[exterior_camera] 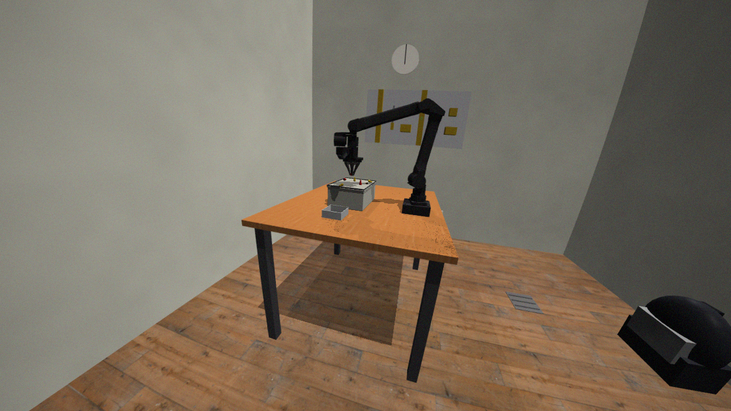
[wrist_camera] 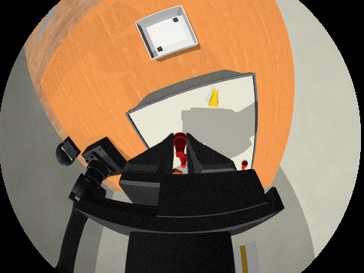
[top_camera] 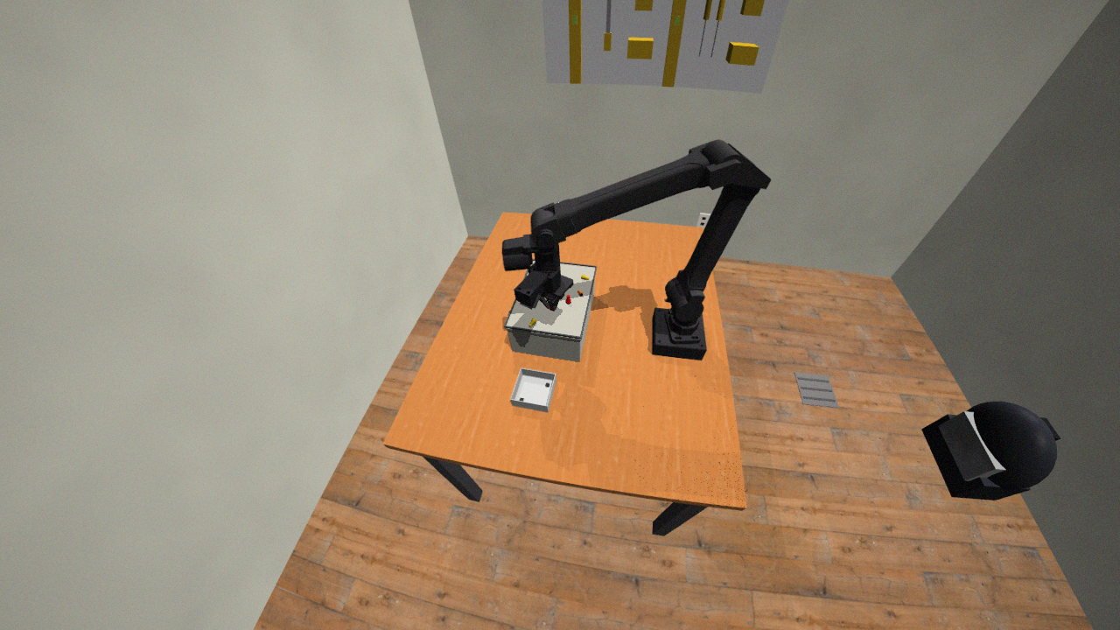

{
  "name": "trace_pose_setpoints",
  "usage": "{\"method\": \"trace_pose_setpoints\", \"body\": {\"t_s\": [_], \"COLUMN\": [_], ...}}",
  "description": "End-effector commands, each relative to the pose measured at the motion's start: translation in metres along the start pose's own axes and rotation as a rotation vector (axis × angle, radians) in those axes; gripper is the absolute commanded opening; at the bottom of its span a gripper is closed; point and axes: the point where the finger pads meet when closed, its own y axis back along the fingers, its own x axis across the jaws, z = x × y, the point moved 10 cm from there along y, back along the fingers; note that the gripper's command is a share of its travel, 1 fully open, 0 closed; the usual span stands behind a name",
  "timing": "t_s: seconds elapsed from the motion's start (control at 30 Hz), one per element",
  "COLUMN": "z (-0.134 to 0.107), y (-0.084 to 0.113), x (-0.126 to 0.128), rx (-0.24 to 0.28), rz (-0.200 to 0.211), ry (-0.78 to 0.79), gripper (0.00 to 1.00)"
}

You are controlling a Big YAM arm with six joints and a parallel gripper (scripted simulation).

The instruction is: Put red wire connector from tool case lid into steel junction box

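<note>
My gripper (top_camera: 550,302) (exterior_camera: 352,172) (wrist_camera: 180,137) is shut on a red wire connector (wrist_camera: 180,144) and holds it a little above the tool case's white lid (top_camera: 569,319) (exterior_camera: 352,185) (wrist_camera: 162,118). Another red connector (top_camera: 568,298) (exterior_camera: 360,181) (wrist_camera: 245,164) lies on the lid beside the gripper. The steel junction box (top_camera: 530,405) (exterior_camera: 332,214) (wrist_camera: 144,41) is an open, empty grey tray on the table, in front of the case and apart from it.
A yellow connector (top_camera: 531,322) (wrist_camera: 214,98) lies near the lid's front edge; another yellow one (top_camera: 583,277) and an orange one (top_camera: 579,291) lie further back. The arm's base (top_camera: 679,337) stands right of the case on the orange table (top_camera: 626,407) (exterior_camera: 388,225).
</note>
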Motion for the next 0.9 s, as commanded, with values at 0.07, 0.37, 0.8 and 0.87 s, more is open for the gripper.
{"method": "trace_pose_setpoints", "body": {"t_s": [0.07, 0.37, 0.8, 0.87], "z": [0.053, 0.121, 0.184, 0.186], "y": [0.018, 0.02, 0.02, 0.02], "x": [-0.004, 0.01, 0.023, 0.021], "rx": [-0.024, -0.028, -0.031, -0.031], "rz": [-0.029, -0.03, -0.029, -0.029], "ry": [-0.024, -0.024, -0.027, -0.033], "gripper": [0.1, 0.1, 0.1, 0.1]}}
